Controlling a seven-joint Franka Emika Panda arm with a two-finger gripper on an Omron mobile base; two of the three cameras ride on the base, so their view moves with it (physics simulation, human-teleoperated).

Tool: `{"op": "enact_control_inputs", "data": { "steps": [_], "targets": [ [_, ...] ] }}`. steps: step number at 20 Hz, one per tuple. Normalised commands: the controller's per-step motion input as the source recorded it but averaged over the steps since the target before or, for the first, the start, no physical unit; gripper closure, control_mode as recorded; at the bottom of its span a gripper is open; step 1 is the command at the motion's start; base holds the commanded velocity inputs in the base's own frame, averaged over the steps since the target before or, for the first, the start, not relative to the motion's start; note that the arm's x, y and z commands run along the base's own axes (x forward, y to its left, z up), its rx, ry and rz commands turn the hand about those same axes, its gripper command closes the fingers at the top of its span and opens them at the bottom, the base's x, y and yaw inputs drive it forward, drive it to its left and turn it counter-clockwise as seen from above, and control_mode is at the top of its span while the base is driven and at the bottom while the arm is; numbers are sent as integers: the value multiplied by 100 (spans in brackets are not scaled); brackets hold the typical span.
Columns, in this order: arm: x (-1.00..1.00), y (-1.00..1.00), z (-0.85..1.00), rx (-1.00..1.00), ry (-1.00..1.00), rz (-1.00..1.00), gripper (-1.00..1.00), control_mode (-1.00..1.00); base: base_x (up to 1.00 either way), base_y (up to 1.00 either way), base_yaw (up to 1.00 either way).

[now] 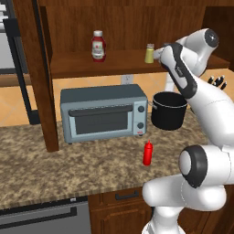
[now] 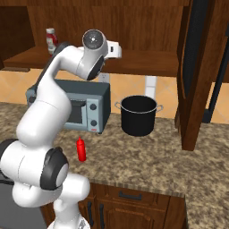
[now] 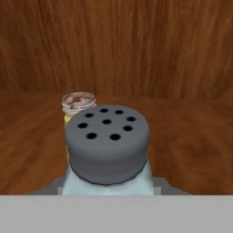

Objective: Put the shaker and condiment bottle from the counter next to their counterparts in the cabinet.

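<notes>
Black pot [image 1: 169, 111] stands on the surface [image 1: 68, 169] right of the toaster oven [image 1: 104, 113]; I can't see into it from the left, and from the right its inside looks dark, contents not readable. Cabinet [image 1: 41, 82] has its shelf open, and on it stand the ketchup bottle [image 1: 98, 46] with white cap and label at the left and the yellow-green shaker [image 1: 149, 53] further right.

The arm reaches up to the shelf, hand just right of the yellow-green shaker. The claw [image 3: 107, 189] is at shelf level with the blue-grey shaker [image 3: 107, 150] right in front of it, grey holed cap up, upright. The shaker sits between the finger tips, which are mostly hidden behind it, so I can't tell whether they are clamped on it or just standing beside it. The yellow-green shaker shows just behind and left of the blue-grey one in the hand view, near it; touching or not is unclear.

The red squeeze bottle [image 1: 147, 153] stands upright on the surface in front of the toaster oven's right end, well apart from the claw.

Count: two shakers, two red bottles, one pot, one toaster oven.
</notes>
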Motion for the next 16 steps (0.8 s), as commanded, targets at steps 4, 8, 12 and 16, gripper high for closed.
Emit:
{"op": "enact_control_inputs", "data": {
  "steps": [4, 8, 12, 16],
  "targets": [
    [10, 0, -1, 0, 0, 0, 100, -100, 0, 0, 0],
    [2, 0, -8, 0, 0, 0, 100, -100, 0, 0, 0],
    [0, 0, -27, 0, 0, 0, 100, -100, 0, 0, 0],
    [4, 0, -13, 0, 0, 0, 100, -100, 0, 0, 0]
  ]
}}
